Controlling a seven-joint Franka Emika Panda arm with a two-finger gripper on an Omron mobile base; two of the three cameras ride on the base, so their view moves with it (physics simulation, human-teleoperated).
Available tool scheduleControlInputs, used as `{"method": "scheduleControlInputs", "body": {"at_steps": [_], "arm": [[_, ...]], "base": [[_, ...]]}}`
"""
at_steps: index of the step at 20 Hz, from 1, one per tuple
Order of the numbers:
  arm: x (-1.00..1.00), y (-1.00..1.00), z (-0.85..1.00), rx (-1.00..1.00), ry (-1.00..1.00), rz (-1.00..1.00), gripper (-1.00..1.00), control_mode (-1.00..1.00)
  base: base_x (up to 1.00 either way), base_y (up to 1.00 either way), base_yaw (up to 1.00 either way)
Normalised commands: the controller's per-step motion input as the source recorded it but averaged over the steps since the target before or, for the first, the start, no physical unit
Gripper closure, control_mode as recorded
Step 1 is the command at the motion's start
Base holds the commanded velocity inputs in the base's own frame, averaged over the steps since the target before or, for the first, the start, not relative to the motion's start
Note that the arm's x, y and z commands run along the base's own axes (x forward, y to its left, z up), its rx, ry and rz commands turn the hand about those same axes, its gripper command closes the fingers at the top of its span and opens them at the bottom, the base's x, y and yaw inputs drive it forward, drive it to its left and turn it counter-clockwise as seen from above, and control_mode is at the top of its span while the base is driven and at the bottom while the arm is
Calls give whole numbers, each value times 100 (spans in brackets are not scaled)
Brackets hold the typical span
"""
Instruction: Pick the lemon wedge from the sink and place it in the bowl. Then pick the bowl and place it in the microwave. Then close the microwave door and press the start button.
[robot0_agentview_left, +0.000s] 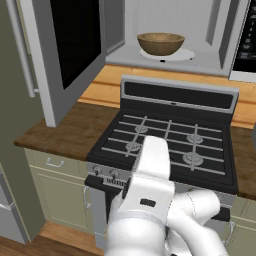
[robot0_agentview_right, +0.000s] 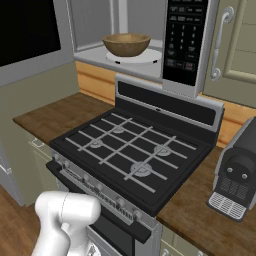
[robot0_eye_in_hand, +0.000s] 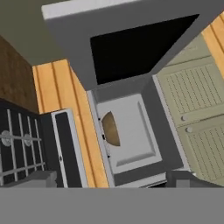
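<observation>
From the left base view, the wide light-brown wooden bowl (robot0_agentview_left: 161, 43) sits on the white round turntable plate (robot0_agentview_left: 186, 53) inside the silver-grey microwave (robot0_agentview_left: 170, 62), so it looks delivered. The grey-framed microwave door (robot0_agentview_left: 70, 50) with its black glass window hangs open to the left, which suggests closing it is the step in hand. The lemon wedge cannot be made out in the bowl.

From the right base view, the black keypad panel (robot0_agentview_right: 184, 37) stands right of the bowl; its writing is too small to read. A black stove (robot0_agentview_right: 132, 150) lies below.

In the hand view, the gripper (robot0_eye_in_hand: 111, 178) holds nothing, its fingertips spread wide, facing the open cavity.
</observation>
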Motion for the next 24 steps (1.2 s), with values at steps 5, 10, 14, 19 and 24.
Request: {"method": "scheduleControlInputs", "body": {"at_steps": [5,10,14,19,24], "arm": [[43,100,-57,-9,0,-19,-100,-100],[60,100,-50,-12,-2,-20,-100,-100],[93,77,-16,-12,0,-15,-100,-100],[93,36,-6,-3,2,-11,-100,-100],[91,76,-16,-9,3,-15,-100,-100]], "base": [[0,0,0],[0,0,0],[0,0,0],[0,0,0],[0,0,0]]}}
